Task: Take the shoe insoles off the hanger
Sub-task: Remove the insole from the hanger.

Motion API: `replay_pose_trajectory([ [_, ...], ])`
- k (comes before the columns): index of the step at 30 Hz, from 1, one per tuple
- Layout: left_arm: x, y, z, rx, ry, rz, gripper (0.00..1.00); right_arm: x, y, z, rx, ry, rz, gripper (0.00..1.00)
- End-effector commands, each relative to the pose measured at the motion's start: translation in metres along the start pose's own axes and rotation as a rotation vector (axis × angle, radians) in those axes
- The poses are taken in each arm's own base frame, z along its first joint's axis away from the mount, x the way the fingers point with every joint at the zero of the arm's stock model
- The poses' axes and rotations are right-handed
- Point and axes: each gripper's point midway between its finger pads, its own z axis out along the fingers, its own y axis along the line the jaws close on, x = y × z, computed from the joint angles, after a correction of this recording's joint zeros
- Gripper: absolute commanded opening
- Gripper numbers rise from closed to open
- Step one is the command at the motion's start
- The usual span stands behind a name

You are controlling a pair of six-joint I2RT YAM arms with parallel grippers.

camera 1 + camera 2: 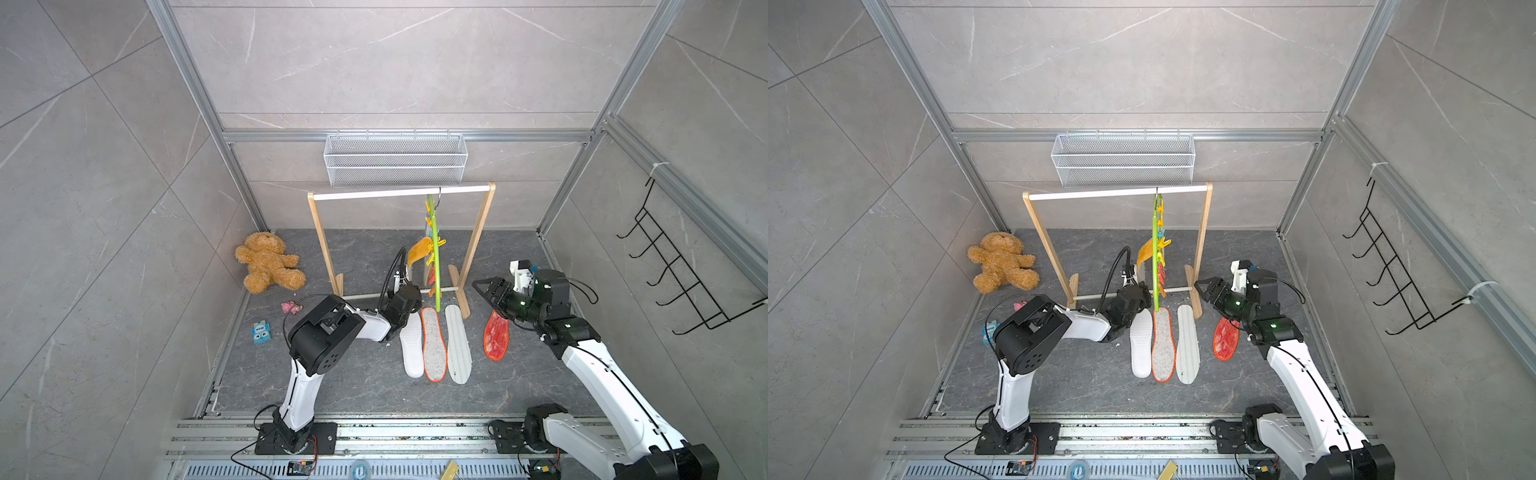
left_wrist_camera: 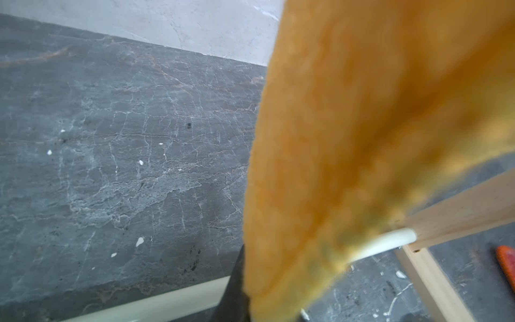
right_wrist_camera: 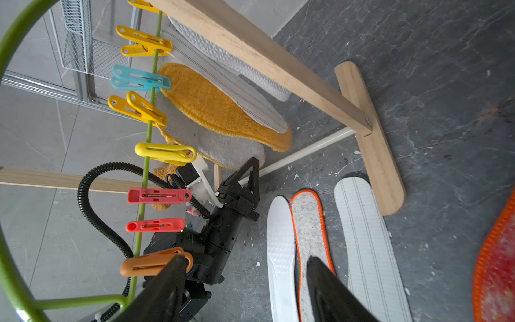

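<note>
The lime-green hanger hangs from the rack's white rail, its coloured clips in a row. An orange-yellow insole is clipped to it and bends to the left; my left gripper is shut on its lower end. That insole fills the left wrist view beside one dark finger. A pale striped insole hangs behind it. My right gripper is open and empty, right of the hanger. White, orange-rimmed grey, striped and red mesh insoles lie on the floor.
The wooden rack stands mid-floor, its right foot beside the striped insole. A wire basket hangs on the back wall and black wire hooks on the right wall. A teddy bear and small toys lie at the left.
</note>
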Motion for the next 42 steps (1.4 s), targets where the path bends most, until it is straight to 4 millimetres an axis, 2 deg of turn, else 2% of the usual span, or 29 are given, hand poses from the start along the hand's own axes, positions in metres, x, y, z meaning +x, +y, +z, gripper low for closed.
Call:
replay_pose_trajectory([
  [1,-0.037,0.001,-0.011,-0.004,-0.097,-0.031,0.02,-0.006,0.015,0.003,-0.067,-0.002,0.031,0.71],
  [11,-0.058,0.014,-0.027,-0.032,-0.128,-0.009,0.00,-0.026,0.037,0.006,-0.171,-0.049,0.119,0.71],
  [23,-0.081,0.015,-0.035,-0.007,-0.141,0.030,0.00,-0.049,0.064,0.003,-0.274,-0.125,0.198,0.60],
  [35,-0.086,0.003,-0.028,0.063,-0.081,0.049,0.00,-0.049,0.096,0.023,-0.335,-0.147,0.181,0.67],
  [42,-0.088,0.004,-0.028,0.080,-0.063,0.046,0.00,-0.046,0.105,0.042,-0.339,-0.187,0.171,0.64],
])
